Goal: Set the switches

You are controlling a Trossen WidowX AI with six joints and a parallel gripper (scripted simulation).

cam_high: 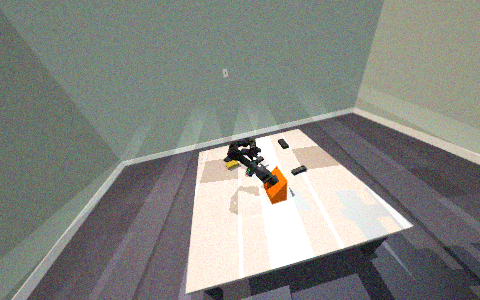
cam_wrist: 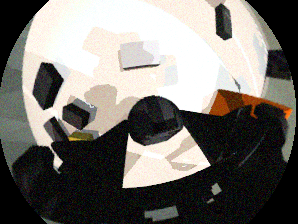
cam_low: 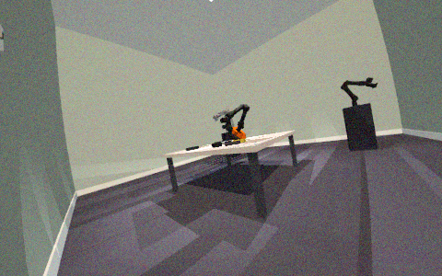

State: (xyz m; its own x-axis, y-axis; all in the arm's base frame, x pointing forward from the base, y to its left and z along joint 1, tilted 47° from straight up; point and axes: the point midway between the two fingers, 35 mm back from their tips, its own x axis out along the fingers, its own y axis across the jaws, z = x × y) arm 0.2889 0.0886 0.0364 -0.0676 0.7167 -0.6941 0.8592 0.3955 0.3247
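My gripper (cam_wrist: 153,117) (cam_low: 218,115) hangs high above the bench (cam_high: 224,250) (cam_low: 271,136) (cam_wrist: 100,30). In the wrist view a dark grey block fills the gap between its fingertips; it looks like the controller unit (cam_wrist: 152,116) seen end-on, held well clear of the bench. Its switches and its label do not show in any view. In the exterior view the thing at the fingertips looks pale grey and too small to read. The arm's base stands at the back of the bench.
An orange box (cam_high: 276,186) (cam_low: 238,133) (cam_wrist: 235,102) stands by the arm. A yellow part (cam_high: 231,164) (cam_wrist: 82,136), a pale grey block (cam_wrist: 140,54) and several dark modules (cam_high: 283,143) (cam_high: 298,170) (cam_wrist: 47,85) (cam_wrist: 75,115) (cam_wrist: 223,22) lie around. A second arm on a black pedestal (cam_low: 359,125) stands off the bench.
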